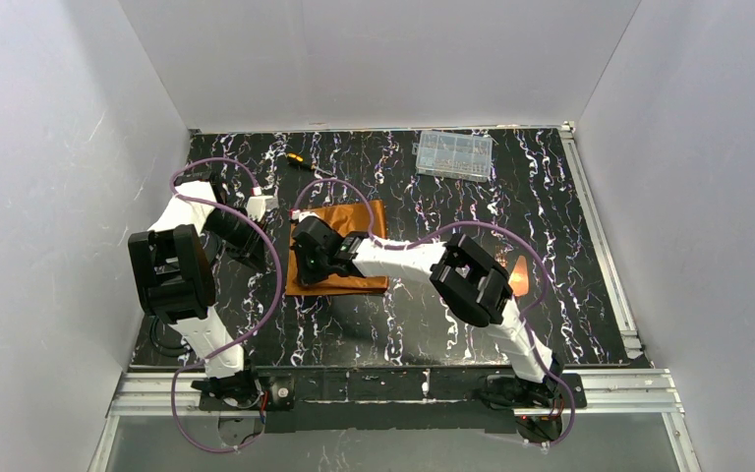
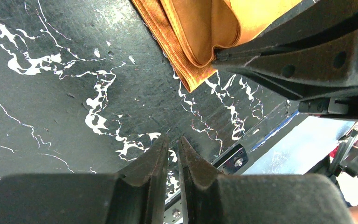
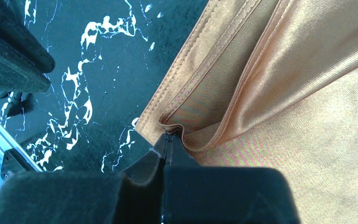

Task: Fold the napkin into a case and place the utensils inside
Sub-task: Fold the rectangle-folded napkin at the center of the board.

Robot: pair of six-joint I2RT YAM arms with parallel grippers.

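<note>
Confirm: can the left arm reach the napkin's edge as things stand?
Probably yes: only bare table lies between the left gripper and the napkin corner. The right gripper, shut on the fold beside it, leaves little room.

The surface (image 1: 403,329) is black with thin white veins, like marble, and it shines a little. Three plain white walls close it in: a back wall (image 1: 374,59), a left wall (image 1: 39,177) and a right wall (image 1: 708,177). A silver metal rail (image 1: 602,246) runs along the right edge of the surface, and a wider metal frame (image 1: 152,391) lies across its near edge. The light is soft and even, and the walls carry only weak shadows. Below the frame there is a pale grey area (image 1: 403,447); I cannot tell what it is.
</note>
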